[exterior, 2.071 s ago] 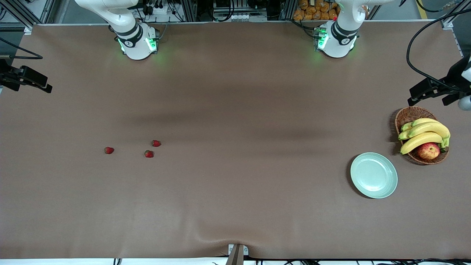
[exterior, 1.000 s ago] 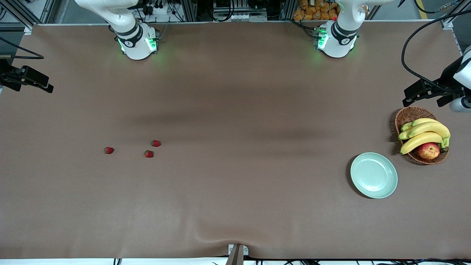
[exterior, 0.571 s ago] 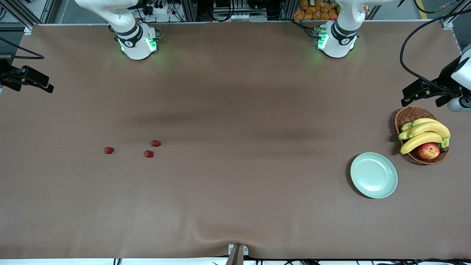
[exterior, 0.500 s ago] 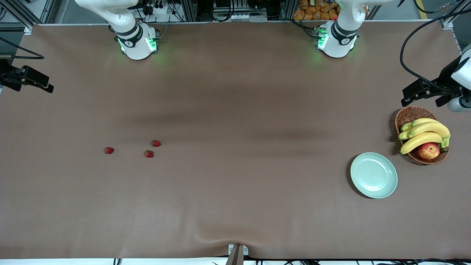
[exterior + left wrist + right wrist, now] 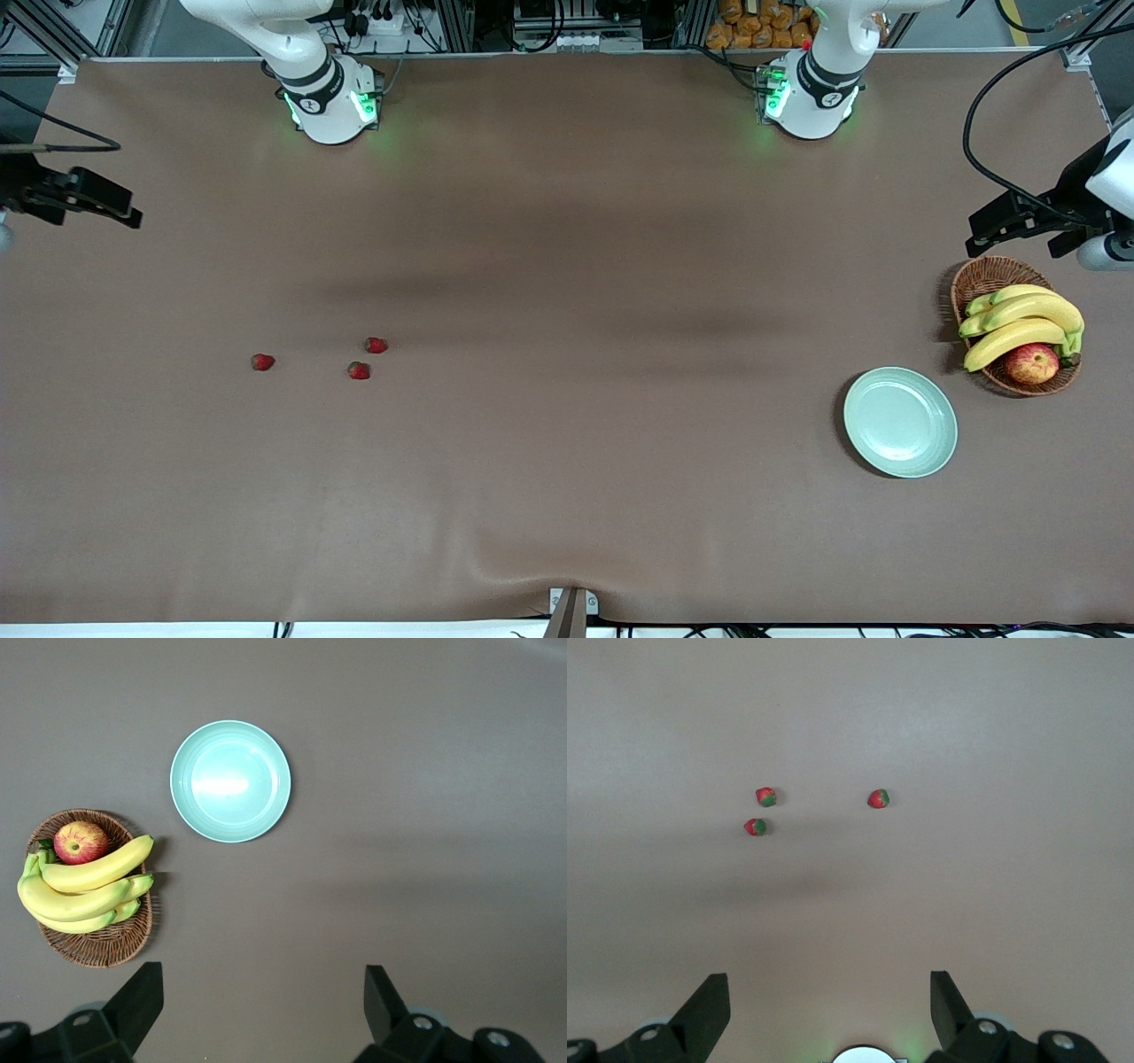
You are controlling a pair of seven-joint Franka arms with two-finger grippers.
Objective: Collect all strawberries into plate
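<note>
Nothing collected yet: plate bare, all three strawberries loose on the surface.

Plate (image 5: 900, 423) lies at the basket's (image 5: 978, 282) seven o'clock, strawberries (image 5: 359, 370) well apart toward the right arm's end; left end effector (image 5: 261, 1010) and right end effector (image 5: 828, 1010), both half cut off, gape wide, empty.

three strawberries (image 5: 358, 370), one plate (image 5: 900, 423), one basket (image 5: 977, 280)
</note>
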